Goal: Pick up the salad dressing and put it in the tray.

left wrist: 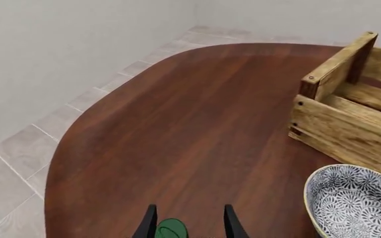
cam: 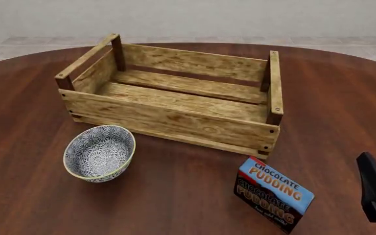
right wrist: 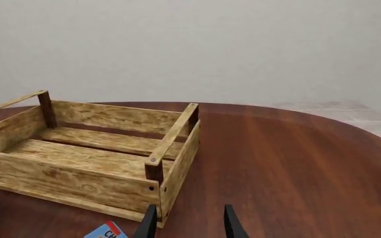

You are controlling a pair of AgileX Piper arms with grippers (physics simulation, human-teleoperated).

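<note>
Salad dressing [left wrist: 171, 229] seated between left gripper [left wrist: 189, 225] fingers, green cap showing; contact not determinable. Right gripper [right wrist: 189, 223] parted, empty, near tray [right wrist: 85, 163].

The tray [cam: 175, 122] is showing pale wood with brown posts. The bowl [cam: 100, 152] is wearing blue-white patterning; the pudding box [cam: 273, 193] is showing blue, the desk [cam: 175, 196] red-brown.

My front camera looks down and forward over the table [cam: 175, 205]. My left wrist camera sits low, facing the tray [left wrist: 336, 124] corner and bowl [left wrist: 356, 201] — my right wrist camera shares that tray [right wrist: 97, 168].
</note>
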